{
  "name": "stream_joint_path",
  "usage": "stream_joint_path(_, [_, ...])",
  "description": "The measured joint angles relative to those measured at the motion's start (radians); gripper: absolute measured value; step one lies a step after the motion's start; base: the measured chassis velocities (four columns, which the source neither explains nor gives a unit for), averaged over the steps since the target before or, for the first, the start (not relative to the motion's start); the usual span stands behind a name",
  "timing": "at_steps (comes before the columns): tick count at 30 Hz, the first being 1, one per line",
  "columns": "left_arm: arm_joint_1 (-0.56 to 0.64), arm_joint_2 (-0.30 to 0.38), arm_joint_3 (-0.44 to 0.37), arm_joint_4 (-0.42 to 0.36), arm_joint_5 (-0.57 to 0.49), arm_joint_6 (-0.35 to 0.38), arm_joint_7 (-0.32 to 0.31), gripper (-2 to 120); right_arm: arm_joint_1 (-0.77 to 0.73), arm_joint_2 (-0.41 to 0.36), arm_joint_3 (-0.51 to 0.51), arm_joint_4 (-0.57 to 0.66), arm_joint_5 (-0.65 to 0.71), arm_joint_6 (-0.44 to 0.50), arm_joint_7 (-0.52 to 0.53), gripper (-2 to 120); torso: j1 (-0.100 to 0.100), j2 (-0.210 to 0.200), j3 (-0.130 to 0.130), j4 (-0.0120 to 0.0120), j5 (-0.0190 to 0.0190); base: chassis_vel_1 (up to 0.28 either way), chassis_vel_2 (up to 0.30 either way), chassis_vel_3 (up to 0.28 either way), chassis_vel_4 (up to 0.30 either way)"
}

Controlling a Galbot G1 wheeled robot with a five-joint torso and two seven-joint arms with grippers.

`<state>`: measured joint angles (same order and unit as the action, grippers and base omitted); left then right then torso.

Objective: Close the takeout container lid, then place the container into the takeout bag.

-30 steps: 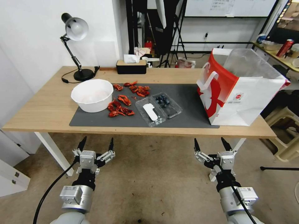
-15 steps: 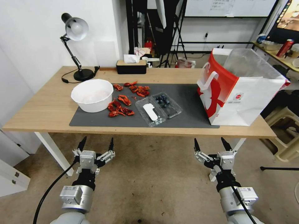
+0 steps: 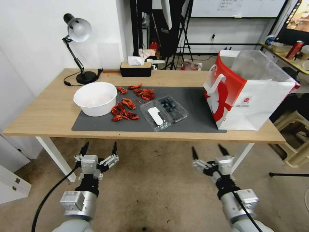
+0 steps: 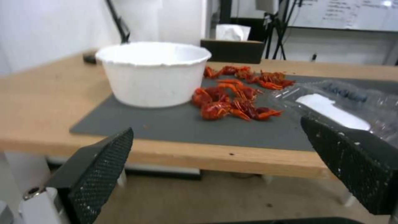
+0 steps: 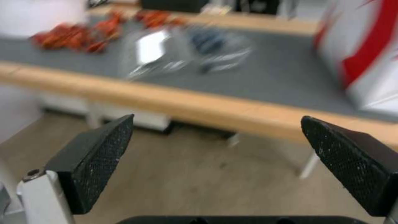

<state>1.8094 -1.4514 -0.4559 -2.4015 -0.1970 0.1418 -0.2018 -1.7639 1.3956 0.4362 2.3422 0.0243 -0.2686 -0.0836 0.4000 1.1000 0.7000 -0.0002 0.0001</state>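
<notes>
Both grippers, left and right, we hold spread and empty below the bench edge, short of the container lying unfolded beside the bag.

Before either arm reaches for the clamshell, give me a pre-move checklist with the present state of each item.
1. Takeout container lies open on the grey mat: ok.
2. Lid, the half with the white sticker, lies flat beside the berry half, not yet closed: ok to start.
3. Left pincer open, below the table edge: ok.
4. Right pincer open, low in front of the table: ok.
5. Takeout bag upright with its mouth open: ok.
6. Crayfish lie close beside the lid: not ok, they crowd that side.
</notes>
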Motion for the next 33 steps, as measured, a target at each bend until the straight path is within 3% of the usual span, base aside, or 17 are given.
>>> stream_joint_path(1, [0.003,0.012,0.024,-0.026,-0.049,0.037,-0.050,100,0.015,-0.013,-0.004,-0.005,0.015,-0.008,-0.004,100,0.000,0.000,0.000,0.0003,-0.0003,0.000,0.000,0.000,0.000])
stream_joint_path(2, [0.003,0.012,0.024,-0.026,-0.049,0.037,-0.050,100,0.015,-0.013,-0.004,-0.005,0.015,-0.008,-0.004,100,0.000,0.000,0.000,0.0003,-0.0003,0.000,0.000,0.000,0.000])
stream_joint_path(3, [0.005,0.023,0.048,-0.042,-0.087,0.054,-0.092,100,0.022,-0.017,-0.004,-0.010,0.023,-0.010,-0.005,100,0.000,0.000,0.000,0.0004,0.0004,0.000,0.000,0.000,0.000])
stream_joint_path(7, [0.007,0.034,0.091,-0.015,-0.103,0.014,-0.121,100,0.034,-0.018,0.005,-0.016,0.030,-0.010,-0.004,100,0.000,0.000,0.000,0.0000,-0.0006,0.000,0.000,0.000,0.000])
stream_joint_path(13, [-0.002,0.039,0.090,0.044,-0.057,-0.075,-0.103,100,0.032,-0.021,0.017,-0.020,0.034,0.002,0.002,100,0.000,0.000,0.000,0.0001,-0.0001,0.000,0.000,0.000,0.000])
stream_joint_path(23, [-0.018,0.042,0.067,0.102,-0.012,-0.147,-0.069,100,0.043,-0.022,0.023,-0.024,0.054,0.024,0.005,100,0.000,0.000,0.000,0.0001,-0.0002,0.000,0.000,0.000,0.000])
stream_joint_path(33, [-0.018,0.044,0.046,0.141,0.016,-0.170,0.010,100,0.228,-0.100,0.014,-0.142,0.271,0.145,0.029,100,0.000,0.000,0.000,0.0004,-0.0001,0.000,0.000,0.000,0.000])
